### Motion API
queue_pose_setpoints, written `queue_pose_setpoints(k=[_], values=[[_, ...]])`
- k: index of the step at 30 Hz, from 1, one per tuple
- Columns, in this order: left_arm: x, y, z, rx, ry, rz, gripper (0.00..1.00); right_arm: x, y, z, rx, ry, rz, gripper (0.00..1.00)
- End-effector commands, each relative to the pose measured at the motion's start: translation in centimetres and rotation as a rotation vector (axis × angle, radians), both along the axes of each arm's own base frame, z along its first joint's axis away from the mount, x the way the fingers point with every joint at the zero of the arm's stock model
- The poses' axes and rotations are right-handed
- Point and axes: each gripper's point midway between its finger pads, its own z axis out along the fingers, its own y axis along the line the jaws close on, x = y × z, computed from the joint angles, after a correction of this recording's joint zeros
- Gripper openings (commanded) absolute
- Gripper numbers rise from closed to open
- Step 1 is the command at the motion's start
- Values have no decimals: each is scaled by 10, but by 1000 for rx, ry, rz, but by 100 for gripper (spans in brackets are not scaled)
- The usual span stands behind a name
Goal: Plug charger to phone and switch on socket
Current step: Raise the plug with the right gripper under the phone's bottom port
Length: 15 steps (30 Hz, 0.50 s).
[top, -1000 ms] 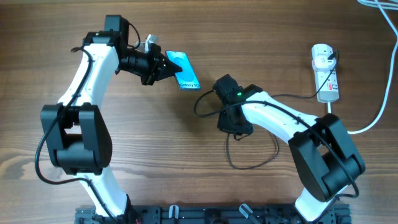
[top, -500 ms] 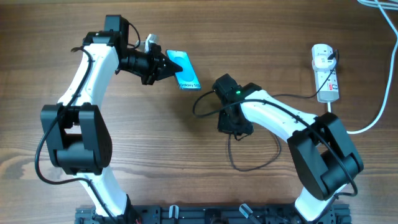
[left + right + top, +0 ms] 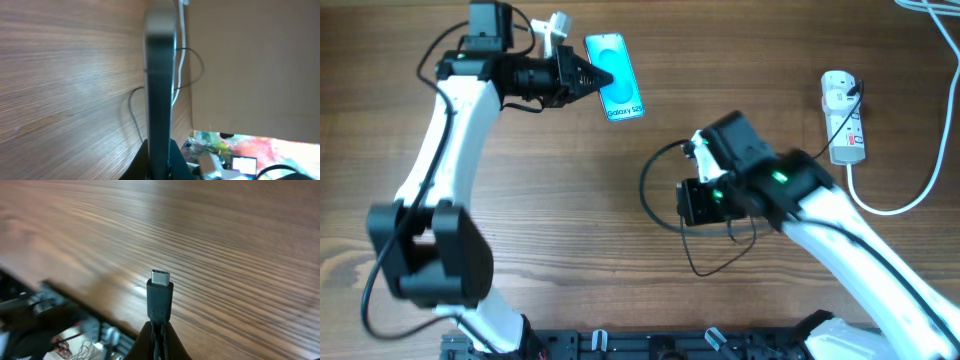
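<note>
Your left gripper (image 3: pixel 586 78) is closed on one edge of the phone (image 3: pixel 617 82), screen facing the overhead camera. Your right gripper (image 3: pixel 160 331) pinches the charger (image 3: pixel 160 296) behind its plug, above the table (image 3: pixel 550 220). The socket (image 3: pixel 843 118) lies well apart, at right.

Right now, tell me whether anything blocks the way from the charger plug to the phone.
Nothing visible does. The right gripper holds the charger plug, the left gripper holds the phone, and only bare table and a loop of the right arm's own cable lie between them.
</note>
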Motion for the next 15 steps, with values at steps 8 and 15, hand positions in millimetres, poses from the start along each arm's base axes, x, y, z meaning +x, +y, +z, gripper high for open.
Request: queue_pose_setpoints(k=[8,15], values=[[-74,-57,103,-43,-283,-177,4,-19,3,74,199,-194,52,4],[-89,-84,94,35,-254,-183,4,-20,-6,88,196,-283,51,4]])
